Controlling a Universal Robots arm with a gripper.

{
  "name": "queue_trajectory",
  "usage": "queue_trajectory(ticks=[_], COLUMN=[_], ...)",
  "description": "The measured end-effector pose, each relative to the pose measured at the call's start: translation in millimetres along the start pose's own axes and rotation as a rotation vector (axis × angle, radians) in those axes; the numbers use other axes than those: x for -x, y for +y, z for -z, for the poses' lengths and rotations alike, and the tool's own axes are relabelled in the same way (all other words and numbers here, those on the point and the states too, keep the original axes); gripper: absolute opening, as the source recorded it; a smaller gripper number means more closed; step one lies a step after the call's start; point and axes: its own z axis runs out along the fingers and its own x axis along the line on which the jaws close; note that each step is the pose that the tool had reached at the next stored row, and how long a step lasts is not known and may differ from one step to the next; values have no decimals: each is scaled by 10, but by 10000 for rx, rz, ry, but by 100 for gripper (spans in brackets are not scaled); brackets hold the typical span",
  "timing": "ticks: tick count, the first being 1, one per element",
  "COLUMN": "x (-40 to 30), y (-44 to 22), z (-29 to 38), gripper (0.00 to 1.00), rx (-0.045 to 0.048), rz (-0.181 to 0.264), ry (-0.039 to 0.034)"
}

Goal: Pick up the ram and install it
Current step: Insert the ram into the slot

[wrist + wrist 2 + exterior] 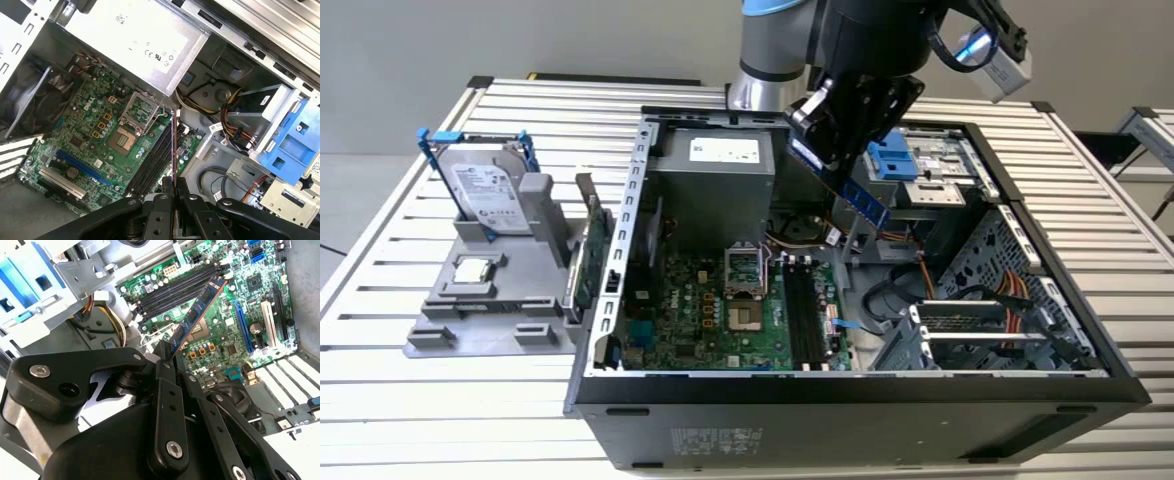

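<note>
Your fingers point(165, 385) gripped the slim blue-green ram stick point(197, 315) tilted above the black motherboard slots point(175, 287); misaligned, it risked jamming.

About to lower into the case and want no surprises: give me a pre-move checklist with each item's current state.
1. Grip on the ram: ok, fingers of the gripper shut on its middle.
2. Memory slots empty: ok.
3. Ram lined up with the slots: not ok, it hangs tilted.
4. Slot latches open: cannot tell.
5. Ram clear of the cables: cannot tell.
</note>
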Motion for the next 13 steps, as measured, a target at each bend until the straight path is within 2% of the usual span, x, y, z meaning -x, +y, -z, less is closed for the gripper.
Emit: queue_trajectory(ticks=[13], x=[10], y=[-6], z=[0], gripper=[0], rx=[-25], rz=[-984], ry=[-16])
